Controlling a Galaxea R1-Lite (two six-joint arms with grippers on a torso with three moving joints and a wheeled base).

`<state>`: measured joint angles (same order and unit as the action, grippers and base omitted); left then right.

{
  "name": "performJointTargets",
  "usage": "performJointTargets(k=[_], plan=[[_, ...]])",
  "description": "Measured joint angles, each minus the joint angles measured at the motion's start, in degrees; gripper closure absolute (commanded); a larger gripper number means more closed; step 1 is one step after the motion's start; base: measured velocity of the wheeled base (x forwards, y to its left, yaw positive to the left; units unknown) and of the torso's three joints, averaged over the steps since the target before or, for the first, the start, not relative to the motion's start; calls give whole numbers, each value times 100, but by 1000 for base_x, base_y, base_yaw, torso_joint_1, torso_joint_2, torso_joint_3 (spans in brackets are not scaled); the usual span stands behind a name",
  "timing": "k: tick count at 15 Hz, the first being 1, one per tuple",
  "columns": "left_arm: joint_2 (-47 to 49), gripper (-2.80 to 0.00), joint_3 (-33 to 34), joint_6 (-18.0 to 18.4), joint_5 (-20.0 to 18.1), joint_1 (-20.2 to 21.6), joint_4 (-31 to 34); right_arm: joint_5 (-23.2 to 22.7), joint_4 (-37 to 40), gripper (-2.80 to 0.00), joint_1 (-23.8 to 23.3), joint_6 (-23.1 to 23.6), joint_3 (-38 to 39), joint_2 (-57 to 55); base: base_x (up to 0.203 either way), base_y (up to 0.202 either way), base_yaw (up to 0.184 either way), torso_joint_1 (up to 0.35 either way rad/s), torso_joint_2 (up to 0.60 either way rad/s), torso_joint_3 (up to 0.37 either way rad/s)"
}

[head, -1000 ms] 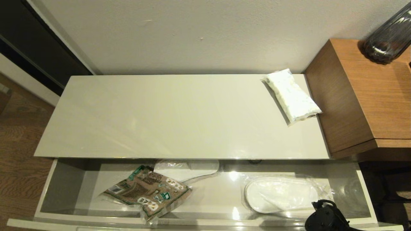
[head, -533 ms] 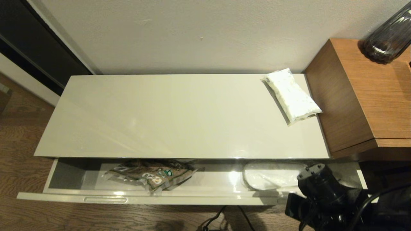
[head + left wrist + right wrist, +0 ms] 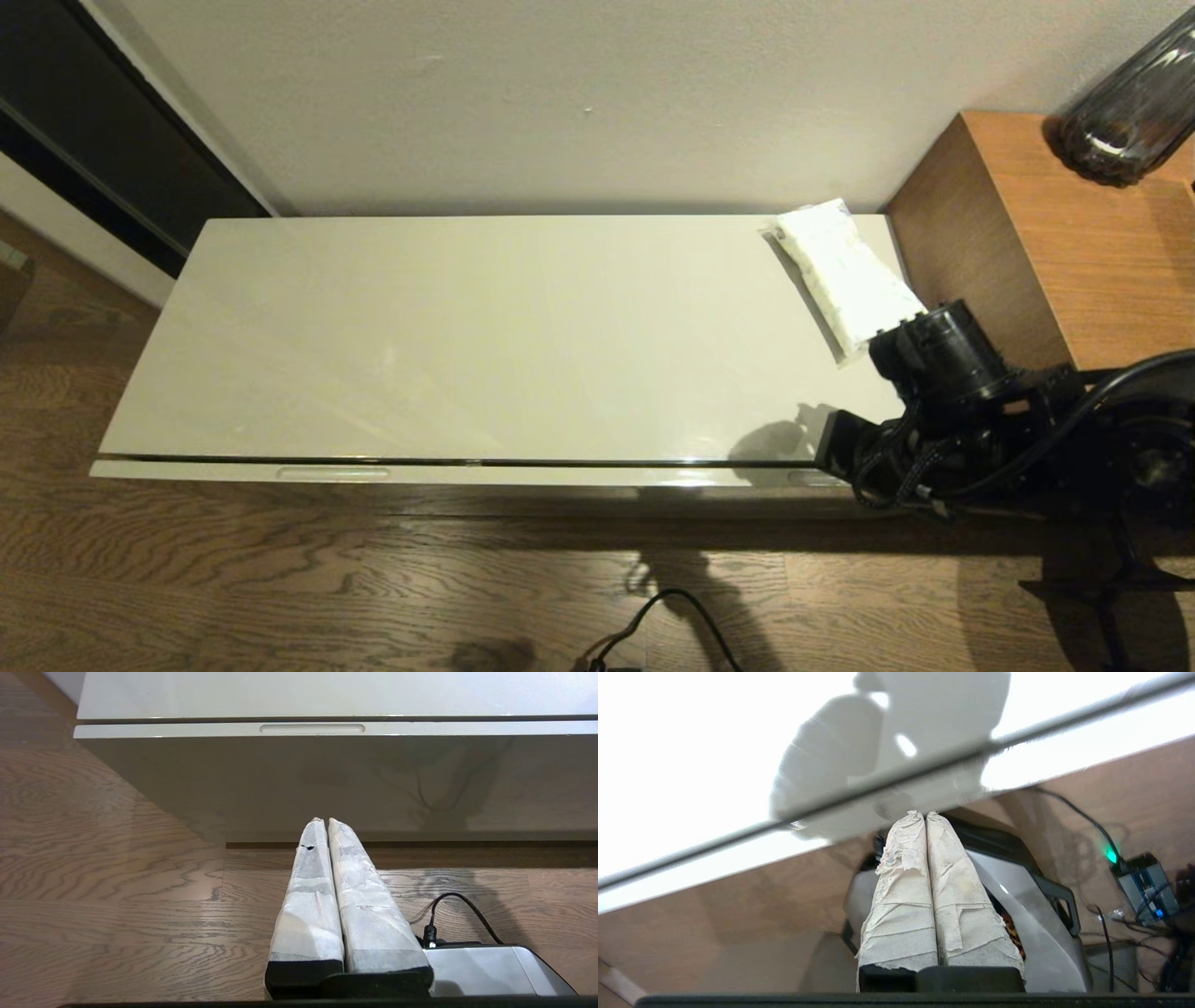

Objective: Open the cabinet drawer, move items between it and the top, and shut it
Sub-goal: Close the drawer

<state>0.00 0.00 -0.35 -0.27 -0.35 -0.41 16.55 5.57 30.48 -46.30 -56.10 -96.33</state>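
The cabinet drawer point(image 3: 467, 472) is nearly closed, a narrow gap left between its front and the top point(image 3: 485, 336); one recessed slot point(image 3: 312, 728) shows in the left wrist view. One of the items, a soft white pack point(image 3: 845, 275), lies on the top at the back right. My right arm point(image 3: 934, 392) reaches over the top's front right corner, just in front of the pack. My right gripper point(image 3: 924, 814) is shut and empty, close by the cabinet's front edge. Low over the floor before the cabinet front, my left gripper point(image 3: 325, 820) is shut and empty.
A taller orange-brown wooden unit point(image 3: 1074, 233) stands against the cabinet's right end, with a dark glass vase point(image 3: 1130, 103) on it. A black cable point(image 3: 681, 611) lies on the wooden floor. A dark doorway point(image 3: 93, 121) is at the far left.
The drawer has slid from wide open to nearly closed, hiding its contents. My right arm has risen from the drawer's front right to over the top's front right corner.
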Motion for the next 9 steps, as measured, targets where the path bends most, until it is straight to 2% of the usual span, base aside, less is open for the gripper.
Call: performJointTargets(k=[3,7,9], plan=[[0,0,0,2,0,0,-1,-82,1269,0,3,36,-613,679,0,0,0,0,0,0],[0,0,0,4,0,0,-1,24,2830,0,129,20,-727,2003,0,0,0,0,0,0],[0,0,0,5,2,0,-1,218,3728,0,-31,79,-738,2834,0,0,0,0,0,0]])
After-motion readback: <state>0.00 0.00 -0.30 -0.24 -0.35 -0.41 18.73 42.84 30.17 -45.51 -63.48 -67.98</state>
